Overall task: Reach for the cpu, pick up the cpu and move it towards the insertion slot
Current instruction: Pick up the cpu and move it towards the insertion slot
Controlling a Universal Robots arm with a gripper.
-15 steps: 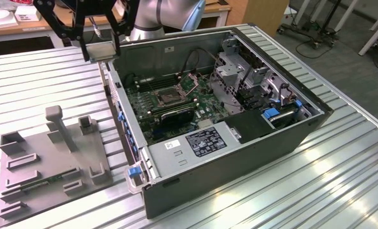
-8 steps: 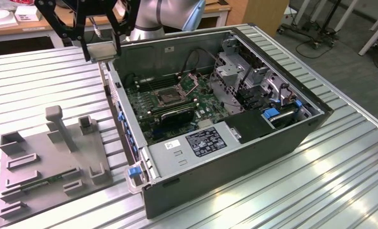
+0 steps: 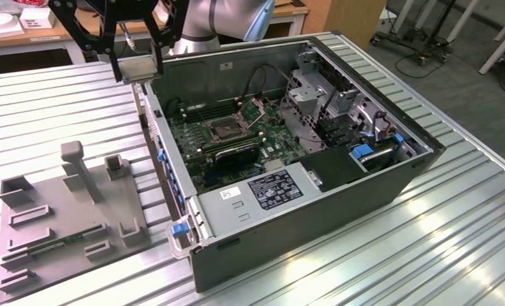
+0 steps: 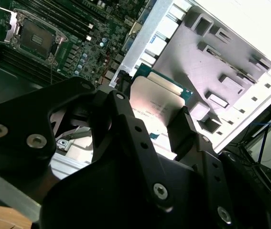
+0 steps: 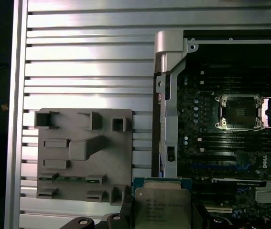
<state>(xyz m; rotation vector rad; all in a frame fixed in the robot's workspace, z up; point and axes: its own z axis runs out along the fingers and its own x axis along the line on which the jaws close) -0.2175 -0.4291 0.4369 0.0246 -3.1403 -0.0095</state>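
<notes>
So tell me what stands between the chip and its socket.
The pincer holds the chip up over the case's side wall, outside the open case. That wall lies below the path to the socket on the green board; the socket itself lies open, its frame lifted. Nothing visible blocks the way above the wall.

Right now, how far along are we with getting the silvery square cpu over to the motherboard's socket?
Done: the black gripper is shut on the silvery square cpu, lifted off the grey plastic fixture. In hand: in the exterior view it hangs above the rim of the open computer case. Left: the square metal-framed insertion slot on the green motherboard is open and empty, off to one side of the cpu.
</notes>
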